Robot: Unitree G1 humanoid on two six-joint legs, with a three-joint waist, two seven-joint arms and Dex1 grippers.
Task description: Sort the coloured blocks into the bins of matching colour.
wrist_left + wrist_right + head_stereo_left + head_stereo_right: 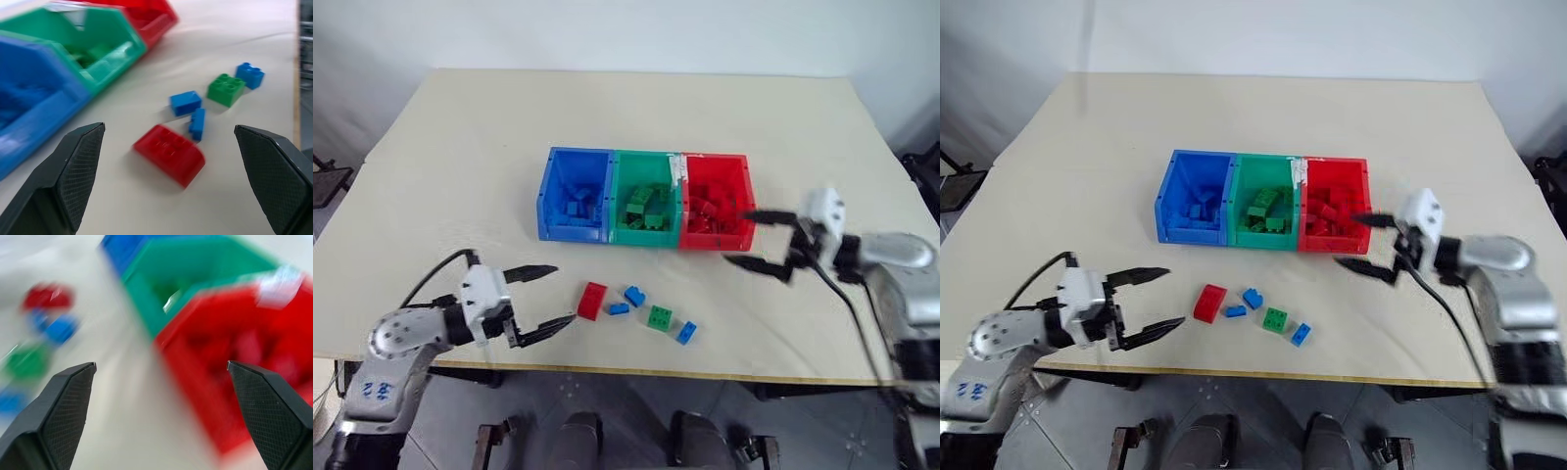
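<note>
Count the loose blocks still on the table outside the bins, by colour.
Red: 1, red block
Blue: 3, blue block, another, a third
Green: 1, green block
Total: 5 loose blocks, all lying in front of the bins

Left gripper (168, 181), jaws spread wide, empty, above the pale tabletop (234, 54). Between the jaws lies a red block (169, 154); just beyond it, a small blue block (197, 124) and a larger blue block (186, 103), then a green block (225, 89) and another blue block (250, 75). Alongside stand the blue bin (34, 105), green bin (98, 49) and red bin (151, 17).
</note>
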